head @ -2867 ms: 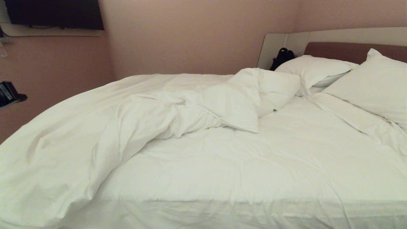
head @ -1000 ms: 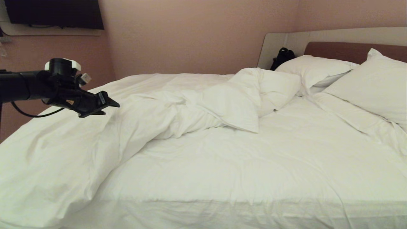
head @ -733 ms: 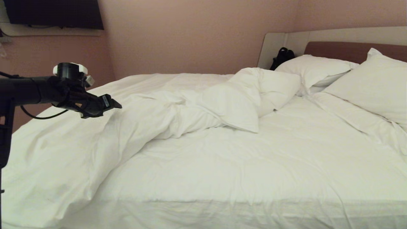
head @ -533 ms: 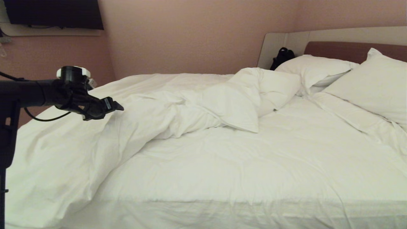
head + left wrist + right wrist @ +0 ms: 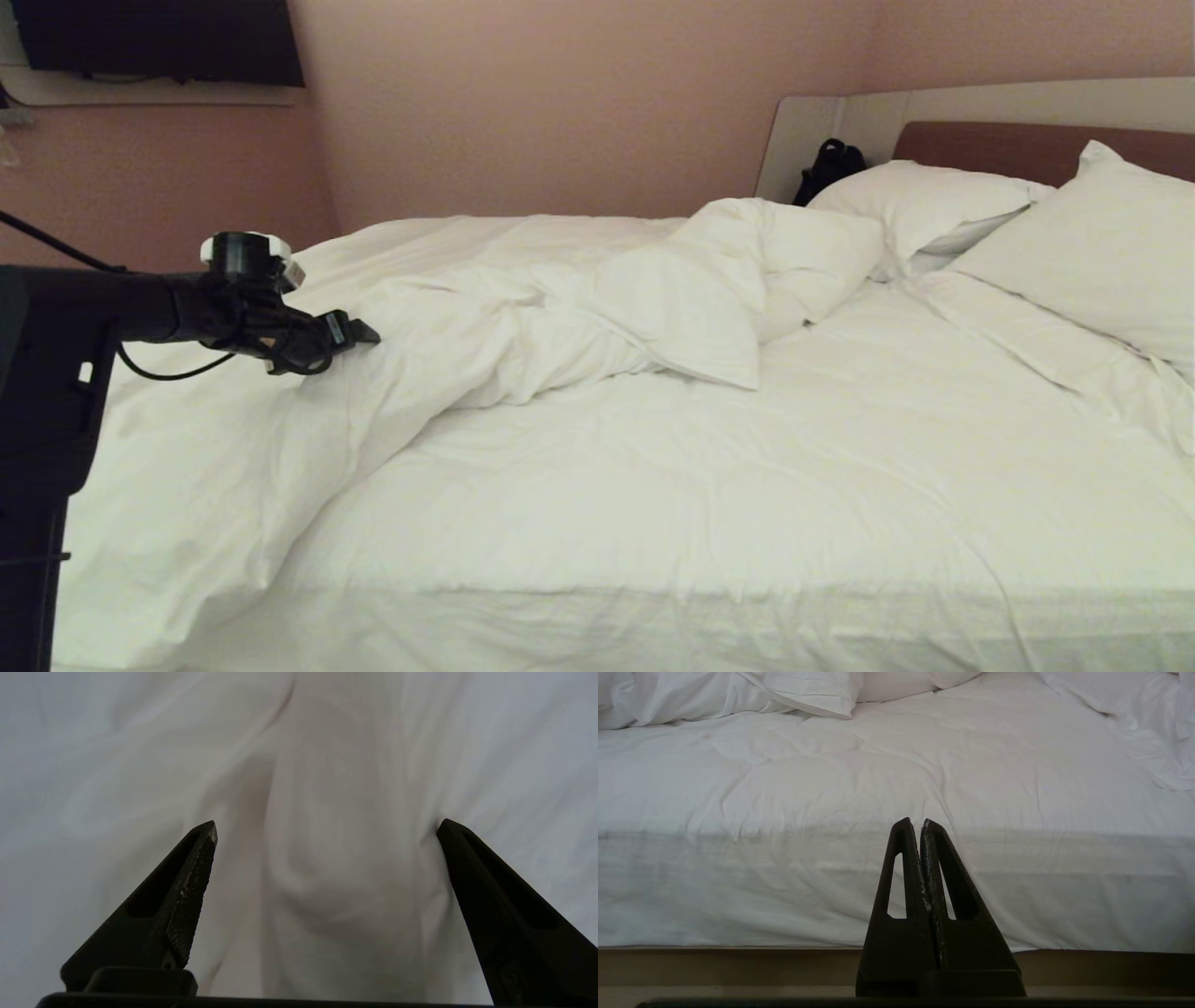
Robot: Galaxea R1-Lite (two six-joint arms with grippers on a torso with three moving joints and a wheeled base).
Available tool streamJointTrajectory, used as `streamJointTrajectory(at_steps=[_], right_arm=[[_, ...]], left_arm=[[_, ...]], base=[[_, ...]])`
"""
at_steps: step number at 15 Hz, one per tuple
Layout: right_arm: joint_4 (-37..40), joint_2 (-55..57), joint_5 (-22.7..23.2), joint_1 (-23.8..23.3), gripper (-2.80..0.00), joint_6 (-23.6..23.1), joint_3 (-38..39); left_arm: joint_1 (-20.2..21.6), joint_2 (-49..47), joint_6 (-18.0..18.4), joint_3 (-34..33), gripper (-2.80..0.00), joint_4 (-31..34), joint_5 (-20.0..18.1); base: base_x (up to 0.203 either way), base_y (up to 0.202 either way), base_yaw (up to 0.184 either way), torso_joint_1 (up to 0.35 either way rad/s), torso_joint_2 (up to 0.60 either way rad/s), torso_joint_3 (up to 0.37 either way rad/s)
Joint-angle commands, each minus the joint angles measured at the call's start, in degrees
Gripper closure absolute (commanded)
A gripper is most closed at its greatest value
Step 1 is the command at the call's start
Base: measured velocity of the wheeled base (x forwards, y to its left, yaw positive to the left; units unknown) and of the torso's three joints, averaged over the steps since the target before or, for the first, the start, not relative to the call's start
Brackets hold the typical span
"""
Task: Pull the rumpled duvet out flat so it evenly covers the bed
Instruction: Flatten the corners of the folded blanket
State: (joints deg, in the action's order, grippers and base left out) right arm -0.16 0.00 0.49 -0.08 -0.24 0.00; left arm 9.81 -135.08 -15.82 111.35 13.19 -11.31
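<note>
left end effector (image 5: 359, 331) spread wide, level, over rumpled duvet (image 5: 485, 317)

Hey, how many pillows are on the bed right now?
2. One pillow lies by the headboard beside the black bag; the other pillow leans nearer, at the right edge. The bunched duvet may hide more.

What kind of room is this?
Probably a bedroom, maybe in a hotel. There is a wide bed with a rumpled white duvet, two pillows against a headboard, and a dark screen on the wall.
</note>
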Motion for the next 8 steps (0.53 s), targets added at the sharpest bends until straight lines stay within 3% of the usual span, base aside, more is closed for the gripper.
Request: streamJointTrajectory(at_steps=[1,6,7,8], right_arm=[[0.0,0.0,0.0,0.0,0.0,0.0,0.0],[0.0,0.0,0.0,0.0,0.0,0.0,0.0],[0.0,0.0,0.0,0.0,0.0,0.0,0.0],[0.0,0.0,0.0,0.0,0.0,0.0,0.0]], left_arm=[[-0.6,-1.2,-0.3,-0.2,-2.8,0.0,-0.3],[-1.3,-0.6,-1.6,-0.7,-2.8,0.2,-0.7],[-1.3,-0.3,-2.6,-0.7,0.0,0.2,-0.8],[-1.3,-0.1,-3.6,-0.6,0.0,0.3,-1.1]], base=[[0.0,0.0,0.0,0.0,0.0,0.0],[0.0,0.0,0.0,0.0,0.0,0.0],[0.0,0.0,0.0,0.0,0.0,0.0],[0.0,0.0,0.0,0.0,0.0,0.0]])
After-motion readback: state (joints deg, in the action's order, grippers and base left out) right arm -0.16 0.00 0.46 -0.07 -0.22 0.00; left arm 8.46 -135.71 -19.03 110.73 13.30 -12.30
